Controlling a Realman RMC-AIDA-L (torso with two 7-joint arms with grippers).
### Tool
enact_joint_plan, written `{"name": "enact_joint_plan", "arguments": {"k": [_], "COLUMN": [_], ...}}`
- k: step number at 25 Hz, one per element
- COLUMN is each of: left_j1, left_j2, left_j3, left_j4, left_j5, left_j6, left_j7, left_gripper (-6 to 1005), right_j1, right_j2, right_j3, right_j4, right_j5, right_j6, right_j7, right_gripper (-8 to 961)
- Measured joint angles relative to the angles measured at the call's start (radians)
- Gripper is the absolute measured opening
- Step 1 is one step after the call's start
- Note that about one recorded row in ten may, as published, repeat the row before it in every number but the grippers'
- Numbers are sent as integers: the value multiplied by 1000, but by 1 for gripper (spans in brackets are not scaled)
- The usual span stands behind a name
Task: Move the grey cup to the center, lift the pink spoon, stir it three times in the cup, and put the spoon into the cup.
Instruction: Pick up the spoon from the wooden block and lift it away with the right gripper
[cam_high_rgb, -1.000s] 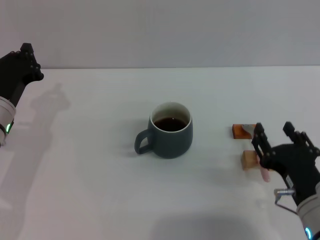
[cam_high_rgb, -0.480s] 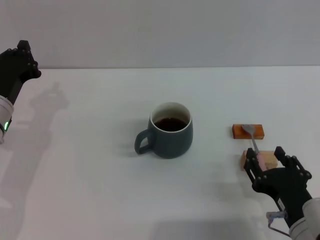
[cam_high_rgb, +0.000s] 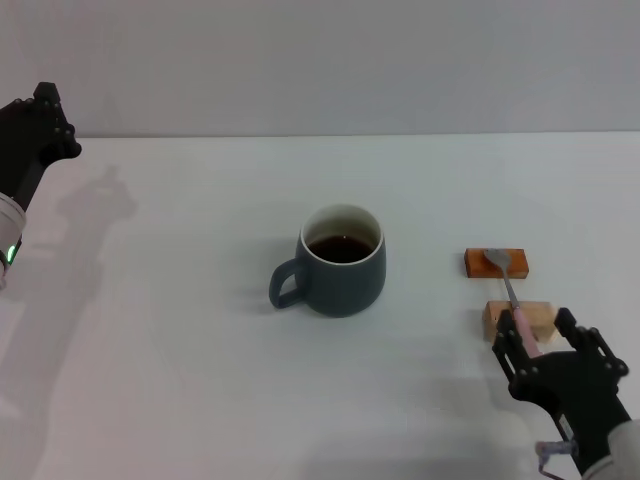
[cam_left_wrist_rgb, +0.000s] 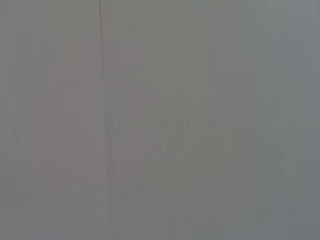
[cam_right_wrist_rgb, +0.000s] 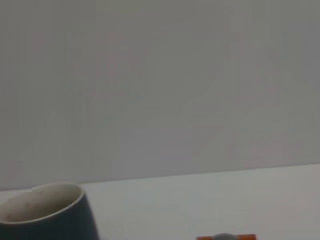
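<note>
1. Spoon (cam_high_rgb: 511, 302) placement: the pink spoon lies on the robot's right side of the tabletop (cam_high_rgb: 200, 380), bridged across two small blocks. Its metal bowl rests on the orange block (cam_high_rgb: 497, 263), farther from the robot, and its pale pink handle crosses the wooden block (cam_high_rgb: 519, 318) nearer to it.
2. Its long axis runs roughly toward and away from the robot, with the handle end pointing at the robot and leaning slightly to its right.
3. The right gripper (cam_high_rgb: 552, 340) sits at the near end of that handle. Its jaws stand apart, one finger beside the handle tip and the other off to the right, so the pink end lies at the left edge of the gap. Nothing is clamped.
4. The grey cup (cam_high_rgb: 340, 260), holding dark liquid, stands near the tabletop's middle, well to the left of the spoon, handle toward the robot's left.
5. The left gripper (cam_high_rgb: 35, 135) hangs raised at the far left edge, much farther from the spoon; I cannot tell how its jaws stand. The pick-up looks like the right arm's job.
</note>
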Motion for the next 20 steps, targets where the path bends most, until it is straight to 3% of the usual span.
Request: {"name": "enact_joint_plan", "arguments": {"k": [13,20], "left_j1": [7,15], "left_j2": [-2,-4], "left_j3": [7,7], "left_j4": [-1,1], "left_j5": [0,0], "left_j6": [2,13], "left_j7": [1,1], "left_gripper": [-2,-2], "right_j1": [43,84], "right_j2": [1,1], "right_j3": [-96,-126], "right_j4": [-117,-149], "right_j5": [110,131], "right_j6": [-218,-229], "right_j7": [3,13], "right_gripper": [532,530]}}
